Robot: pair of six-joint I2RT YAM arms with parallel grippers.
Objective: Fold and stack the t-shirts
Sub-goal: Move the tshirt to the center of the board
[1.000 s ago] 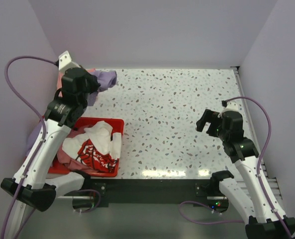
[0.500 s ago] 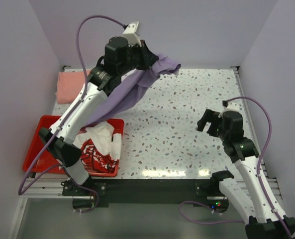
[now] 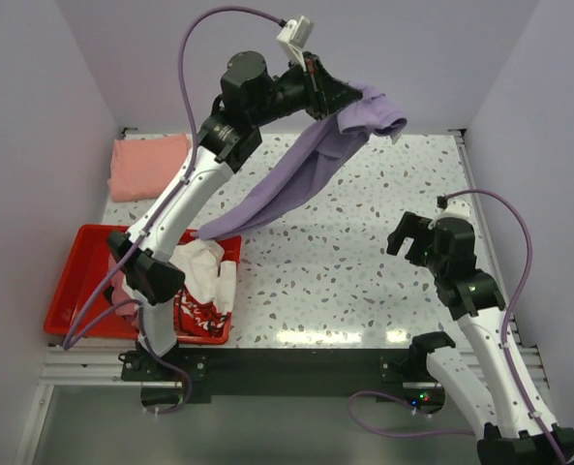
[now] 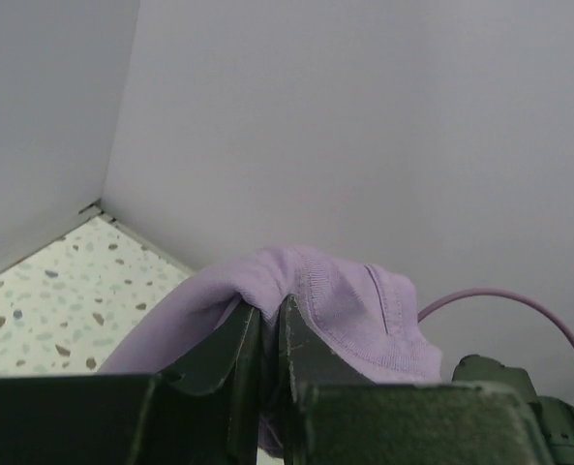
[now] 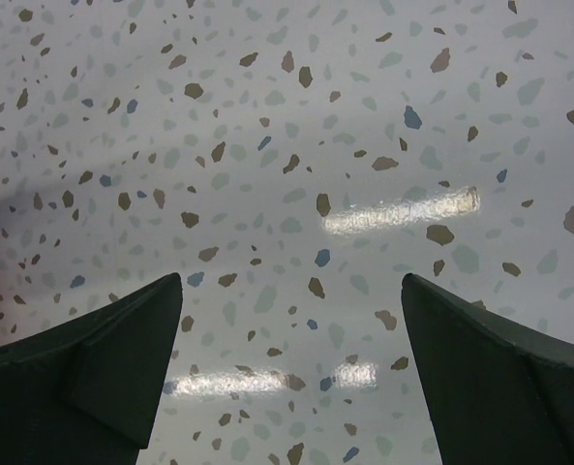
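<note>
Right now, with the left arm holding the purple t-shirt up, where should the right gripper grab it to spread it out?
Probably the free edge of the lavender t-shirt about midway down the drape, approached from the right. It hangs slanting from the shut left gripper down toward the red tray, so that edge faces the open right gripper.

Lavender tee (image 3: pixel 306 179) hangs airborne, draped diagonally over the table (image 3: pixel 364 252); salmon-pink tee (image 3: pixel 149 165) lies folded in the far-left corner; white red-print tee (image 3: pixel 204 281) sits crumpled near-left.

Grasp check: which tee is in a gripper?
Lavender tee, pinched in the left gripper; salmon tee lies on the table, white printed tee in the tray.
</note>
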